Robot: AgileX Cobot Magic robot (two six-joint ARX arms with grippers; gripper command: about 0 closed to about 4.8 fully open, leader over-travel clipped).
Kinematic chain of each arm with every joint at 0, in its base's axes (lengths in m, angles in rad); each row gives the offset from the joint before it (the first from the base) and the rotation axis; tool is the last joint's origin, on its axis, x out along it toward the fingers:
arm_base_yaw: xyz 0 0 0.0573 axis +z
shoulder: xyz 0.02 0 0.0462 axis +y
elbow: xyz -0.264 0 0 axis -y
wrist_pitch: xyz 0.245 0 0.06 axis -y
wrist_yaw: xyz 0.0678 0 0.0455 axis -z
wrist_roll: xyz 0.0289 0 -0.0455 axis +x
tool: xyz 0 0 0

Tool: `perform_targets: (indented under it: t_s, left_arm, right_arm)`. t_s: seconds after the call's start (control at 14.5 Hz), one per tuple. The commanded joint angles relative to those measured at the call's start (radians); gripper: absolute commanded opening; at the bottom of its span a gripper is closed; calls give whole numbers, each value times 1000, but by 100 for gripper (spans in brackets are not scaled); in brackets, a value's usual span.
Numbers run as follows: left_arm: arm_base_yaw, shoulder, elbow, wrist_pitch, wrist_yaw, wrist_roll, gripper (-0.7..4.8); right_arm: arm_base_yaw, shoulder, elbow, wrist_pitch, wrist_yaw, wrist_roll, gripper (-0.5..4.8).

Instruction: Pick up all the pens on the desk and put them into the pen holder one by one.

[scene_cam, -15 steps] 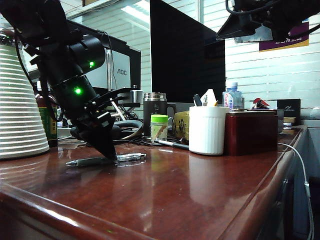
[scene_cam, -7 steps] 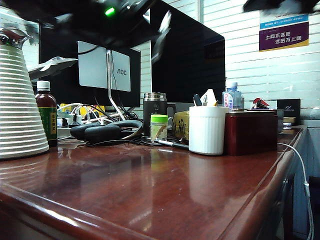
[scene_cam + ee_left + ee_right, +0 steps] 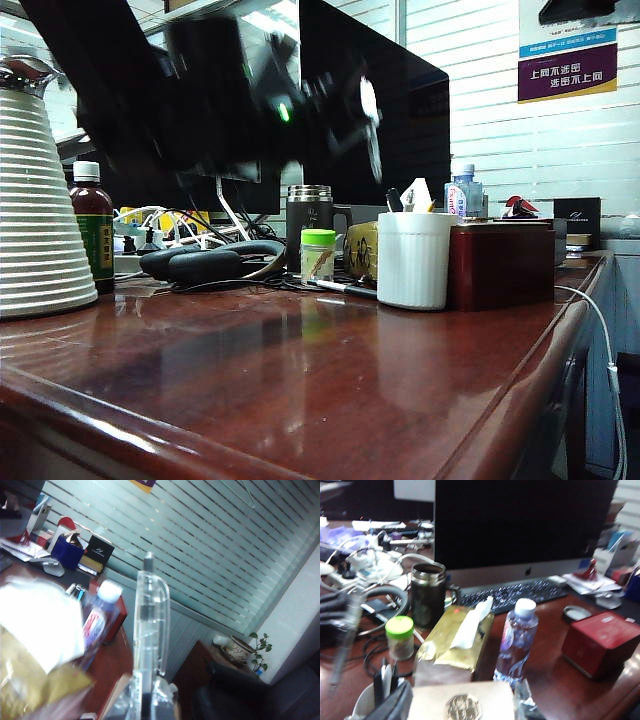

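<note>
Exterior view, blurred left pincer [image 3: 365,110] aloft left of pen holder [image 3: 414,259], one pen [image 3: 342,288] on table [image 3: 330,390], broad bare front to rounded edge; left wrist view, pincer clenched on one clear pen [image 3: 148,630]; right wrist view, right pincer [image 3: 455,705] parted, empty, above holder.

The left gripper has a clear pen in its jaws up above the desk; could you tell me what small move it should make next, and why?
Probably carry the clear pen on toward the white pen holder and stop above its open top. The left gripper is shut on the pen, high over the desk and to the left of the holder in the exterior view, blurred by motion. Releasing now would miss the holder.
</note>
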Motion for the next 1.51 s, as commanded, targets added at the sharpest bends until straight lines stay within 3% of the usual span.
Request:
perform_targets:
  t_s: [0.07,0.28,0.48,1.03,1.1,1.17,1.44,1.51]
  left_arm:
    - [-6,60,67,34,-6,-17,-5]
    - [-6,98,127,29,-2,-15,-5]
    - [-6,109,138,-67,-2,16,-5]
    - [-28,149,140,-75,-1,50,-4]
    - [-28,149,140,-83,-1,50,46]
    - [-27,149,140,-83,-1,54,190]
    - [-27,146,140,-56,20,66,192]
    - [93,-60,145,-366,338,211,371]
  right_arm:
    - [0,-3,3,-16,-2,-41,265]
    - [0,-3,3,-23,1,-44,265]
    - [-2,-3,3,-29,2,-71,265]
    - [-12,-3,3,-50,1,-71,265]
    - [-12,-3,3,-50,1,-71,265]
    - [-12,-3,3,-50,1,-71,265]
    - [-12,-3,3,-49,1,-71,265]
    - [-12,-3,3,-26,1,-70,265]
